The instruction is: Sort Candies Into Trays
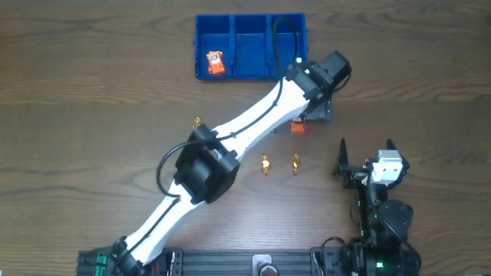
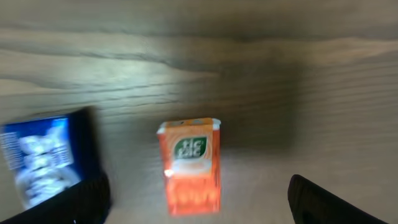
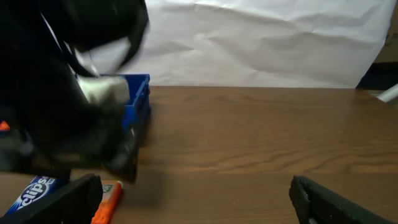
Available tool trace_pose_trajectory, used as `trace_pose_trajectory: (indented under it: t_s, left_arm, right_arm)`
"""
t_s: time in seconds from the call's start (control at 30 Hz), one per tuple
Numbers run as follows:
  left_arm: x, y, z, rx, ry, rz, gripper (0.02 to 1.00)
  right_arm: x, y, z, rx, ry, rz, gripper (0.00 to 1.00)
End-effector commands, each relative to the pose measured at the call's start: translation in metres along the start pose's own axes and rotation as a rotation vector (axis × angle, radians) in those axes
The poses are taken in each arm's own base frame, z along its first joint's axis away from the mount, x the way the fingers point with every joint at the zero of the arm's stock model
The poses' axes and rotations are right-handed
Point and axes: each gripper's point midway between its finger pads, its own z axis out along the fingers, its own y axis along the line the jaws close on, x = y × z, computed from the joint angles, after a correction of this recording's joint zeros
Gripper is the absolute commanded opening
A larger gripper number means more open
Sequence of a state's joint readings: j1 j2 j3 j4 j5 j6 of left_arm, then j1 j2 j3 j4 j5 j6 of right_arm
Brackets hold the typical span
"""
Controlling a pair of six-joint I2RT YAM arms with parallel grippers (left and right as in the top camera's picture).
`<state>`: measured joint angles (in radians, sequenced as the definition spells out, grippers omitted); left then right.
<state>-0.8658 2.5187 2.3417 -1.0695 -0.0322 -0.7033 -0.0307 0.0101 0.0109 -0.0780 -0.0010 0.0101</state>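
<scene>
An orange candy box (image 2: 189, 165) lies flat on the wooden table, directly below my left gripper (image 2: 199, 208), which hovers open with its fingers either side of the box. In the top view the left arm reaches across to the right, its gripper (image 1: 313, 115) just above that orange box (image 1: 298, 127). A blue candy packet (image 2: 40, 155) lies beside the box. The blue three-compartment tray (image 1: 249, 23) holds another orange box (image 1: 215, 63) in its left compartment. My right gripper (image 1: 367, 159) rests open at the near right, holding nothing.
Three gold-wrapped candies lie loose on the table: two (image 1: 265, 164) (image 1: 296, 162) mid-table and one (image 1: 197, 122) beside the left arm. The right wrist view shows the tray's corner (image 3: 138, 99), the blue packet (image 3: 31, 190) and bare wood stretching to a white backdrop.
</scene>
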Motion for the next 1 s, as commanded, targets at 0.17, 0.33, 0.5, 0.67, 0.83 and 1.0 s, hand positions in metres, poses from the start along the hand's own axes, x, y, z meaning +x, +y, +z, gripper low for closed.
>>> trace_pose_trajectory:
  t_s: [0.17, 0.33, 0.5, 0.67, 0.83, 1.0]
  left_arm:
    - [0.019, 0.001, 0.032, -0.027, 0.067, -0.006, 0.895]
    - [0.023, 0.002, 0.04, -0.039, 0.079, -0.01, 0.866]
    - [0.026, 0.004, 0.046, -0.047, 0.089, -0.013, 0.827]
    - [0.025, 0.005, 0.047, -0.047, 0.089, -0.019, 0.759]
    - [0.028, 0.008, 0.058, -0.06, 0.104, -0.023, 0.671]
    - [0.026, 0.005, 0.058, -0.047, 0.095, -0.025, 0.514]
  right_arm:
    - [0.001, -0.001, 0.0, 0.003, 0.001, -0.011, 0.998]
    - [0.001, -0.001, 0.0, 0.003, 0.001, -0.011, 0.998]
    - [0.001, -0.001, 0.0, 0.003, 0.001, -0.011, 0.998]
    - [0.001, -0.001, 0.0, 0.003, 0.001, -0.011, 0.998]
    - [0.001, -0.001, 0.0, 0.003, 0.001, -0.011, 0.998]
    - [0.001, -0.001, 0.0, 0.003, 0.001, -0.011, 0.998]
